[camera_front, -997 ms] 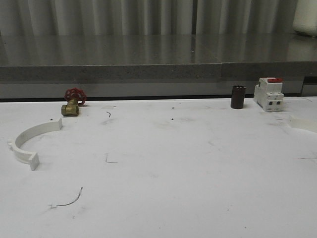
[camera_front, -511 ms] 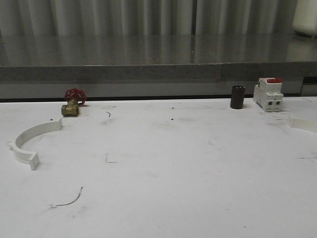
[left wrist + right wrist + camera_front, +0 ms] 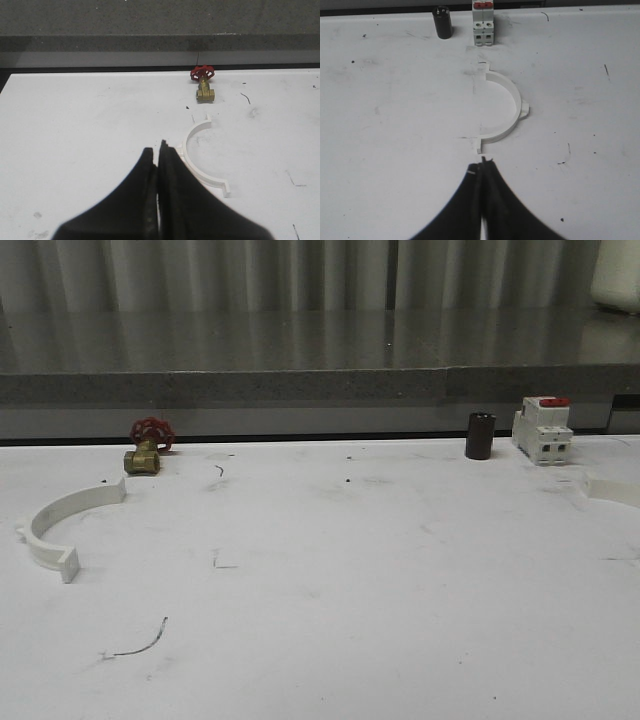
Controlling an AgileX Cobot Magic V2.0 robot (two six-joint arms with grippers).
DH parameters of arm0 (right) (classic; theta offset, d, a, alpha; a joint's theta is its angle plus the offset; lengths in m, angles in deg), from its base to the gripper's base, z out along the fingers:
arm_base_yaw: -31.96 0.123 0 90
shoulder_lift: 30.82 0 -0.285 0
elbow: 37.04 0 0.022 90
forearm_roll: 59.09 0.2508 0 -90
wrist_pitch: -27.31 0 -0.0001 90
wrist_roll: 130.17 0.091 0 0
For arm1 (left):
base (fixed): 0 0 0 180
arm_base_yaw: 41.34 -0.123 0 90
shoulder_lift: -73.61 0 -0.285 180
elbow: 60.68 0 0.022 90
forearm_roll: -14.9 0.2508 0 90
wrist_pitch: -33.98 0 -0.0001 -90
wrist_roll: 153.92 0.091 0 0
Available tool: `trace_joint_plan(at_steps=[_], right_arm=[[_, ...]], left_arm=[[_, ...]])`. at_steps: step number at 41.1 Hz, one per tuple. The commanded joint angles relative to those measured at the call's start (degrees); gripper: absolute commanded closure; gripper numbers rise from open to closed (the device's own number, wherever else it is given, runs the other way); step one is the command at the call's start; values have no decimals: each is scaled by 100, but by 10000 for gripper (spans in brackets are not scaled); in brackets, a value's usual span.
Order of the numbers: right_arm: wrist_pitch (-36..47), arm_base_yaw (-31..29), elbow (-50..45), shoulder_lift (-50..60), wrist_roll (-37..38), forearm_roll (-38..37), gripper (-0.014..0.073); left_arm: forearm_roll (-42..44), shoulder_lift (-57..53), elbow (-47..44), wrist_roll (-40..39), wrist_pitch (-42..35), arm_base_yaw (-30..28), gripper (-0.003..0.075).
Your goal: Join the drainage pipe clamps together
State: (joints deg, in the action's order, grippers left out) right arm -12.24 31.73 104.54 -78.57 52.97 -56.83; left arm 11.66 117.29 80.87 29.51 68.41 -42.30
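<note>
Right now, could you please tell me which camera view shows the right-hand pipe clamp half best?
The right wrist view: the right clamp half lies whole on the table, lug and end tabs visible. In the front view it is cut off at the right edge.

We read this as a workshop bench: scuffed white table (image 3: 330,570), brass valve (image 3: 146,452) and breaker (image 3: 543,430) along its far edge.
</note>
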Motion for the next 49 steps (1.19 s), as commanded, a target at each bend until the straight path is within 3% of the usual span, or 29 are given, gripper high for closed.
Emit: trace_joint_plan(at_steps=[1, 5, 7, 9, 12, 19, 26, 36, 49], right_arm=[[320, -4, 190, -23, -40, -98, 473], [351, -4, 190, -23, -40, -98, 255], [356, -4, 190, -23, -40, -98, 189], [356, -4, 190, -23, -40, -98, 142], [344, -4, 190, -23, -40, -98, 131], [344, -4, 190, -23, -40, -98, 134], [344, -4, 190, -23, -40, -98, 134], [344, -4, 190, -23, -40, -98, 134], [344, -4, 190, -23, -40, -98, 134]], left_arm=[[-8, 104, 197, -39, -375, 42, 683], [-8, 118, 197, -39, -375, 42, 519], [-8, 118, 197, -39, -375, 42, 431], [-8, 118, 197, -39, -390, 42, 342], [-8, 118, 197, -39, -516, 42, 273], [-167, 120, 197, -39, -918, 42, 281], [-167, 520, 337, -28, -618, 42, 281], [-149, 1970, 1071, -28, 83, 395, 279], [126, 3925, 1872, -28, 109, 933, 279]])
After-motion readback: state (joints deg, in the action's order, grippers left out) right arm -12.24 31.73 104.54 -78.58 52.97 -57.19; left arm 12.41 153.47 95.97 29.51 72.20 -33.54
